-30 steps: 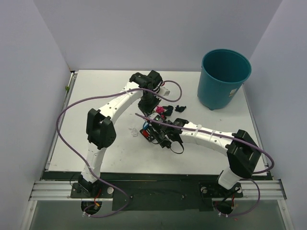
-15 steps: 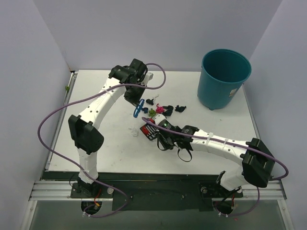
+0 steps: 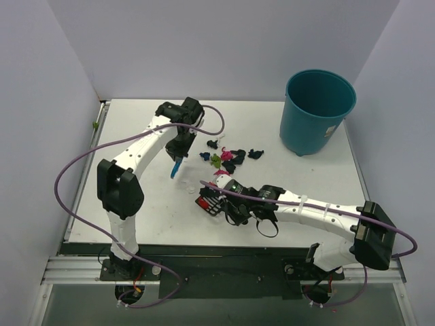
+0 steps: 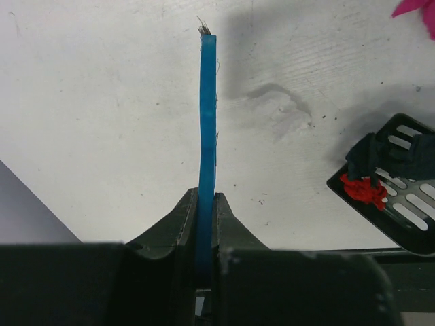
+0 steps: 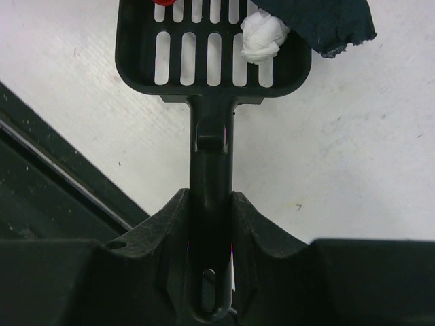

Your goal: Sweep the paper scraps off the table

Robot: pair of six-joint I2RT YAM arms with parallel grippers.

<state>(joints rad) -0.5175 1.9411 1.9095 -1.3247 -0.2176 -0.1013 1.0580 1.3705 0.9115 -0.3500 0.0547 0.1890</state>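
Observation:
The paper scraps (image 3: 228, 157), pink, green, dark blue and black, lie in a loose cluster at the table's (image 3: 136, 197) middle. My left gripper (image 3: 179, 156) is shut on a thin blue brush (image 3: 176, 167), left of the cluster; in the left wrist view the brush (image 4: 207, 115) sticks straight out from the gripper (image 4: 206, 197). My right gripper (image 3: 229, 208) is shut on the handle of the black slotted scoop (image 3: 209, 202), which is held over the table on the near side of the cluster. In the scoop (image 5: 211, 61) lie a white scrap (image 5: 264, 37), a dark blue scrap (image 5: 326, 20) and a red one (image 4: 363, 190).
A teal round bin (image 3: 317, 112) stands at the back right of the table. A small white fleck (image 3: 189, 186) lies just left of the scoop. The metal rail (image 3: 217, 250) runs along the near edge, in front of the scoop.
My left arm has swung left and drawn the brush off the scrap cluster toward the lower left. The right arm has drawn back slightly, and the scoop has moved slightly toward the near edge.

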